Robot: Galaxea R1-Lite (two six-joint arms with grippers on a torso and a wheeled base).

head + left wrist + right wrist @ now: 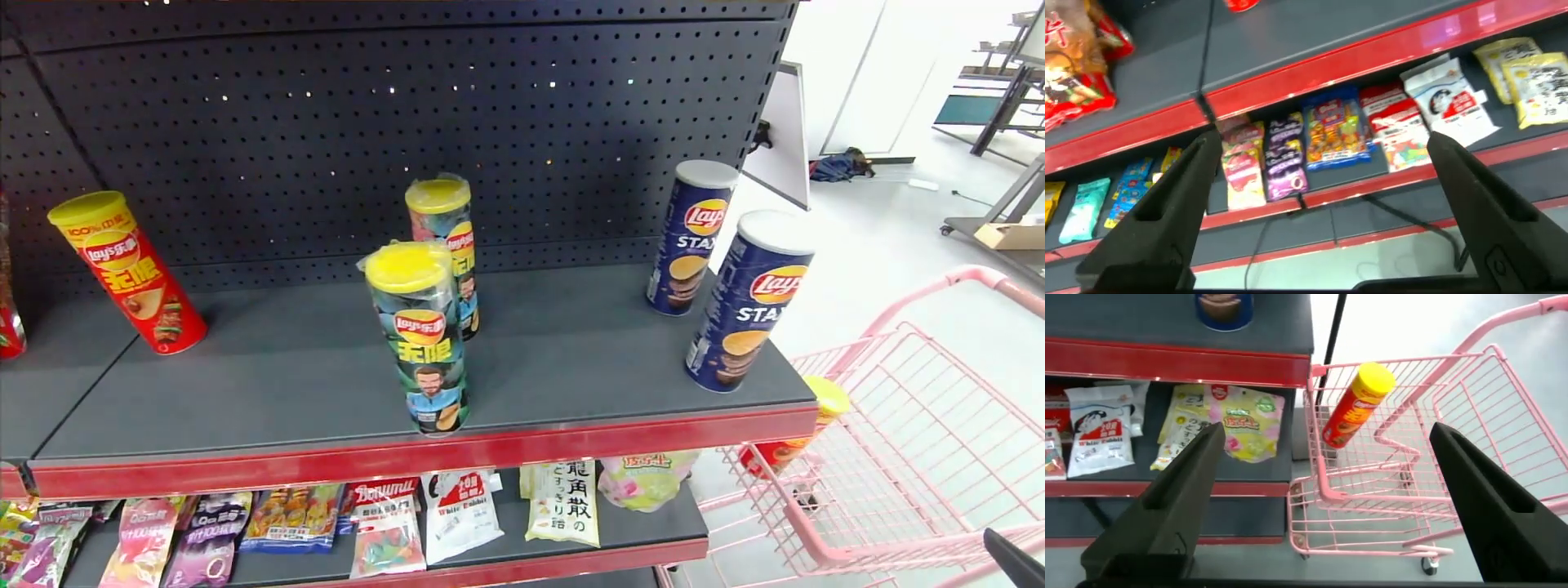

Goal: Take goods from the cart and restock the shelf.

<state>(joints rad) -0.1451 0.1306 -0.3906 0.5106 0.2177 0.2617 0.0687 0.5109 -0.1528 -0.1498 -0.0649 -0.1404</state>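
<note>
As it leans, red can (pixel 1351 412) (lid (pixel 1374 376) uppermost)

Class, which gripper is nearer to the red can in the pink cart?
Right. The right gripper faces the cart, with the red can straight ahead of it. The left gripper is farther off, facing shelved snack bags.

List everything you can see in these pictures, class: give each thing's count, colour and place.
Red can: one, yellow lid, upper shelf left.
Green cans: two, yellow lids, upper shelf middle, one behind the other.
Blue cans: two, pale lids, upper shelf right.
Cart can: one, red, yellow lid, leaning inside the cart.
Cart: one, pink, right of the shelf.
Snack packets: many, mixed colours, lower shelf.
Shelf: one, dark grey, red edges.
Left gripper: black, open, empty.
Right gripper: black, open, empty.
</note>
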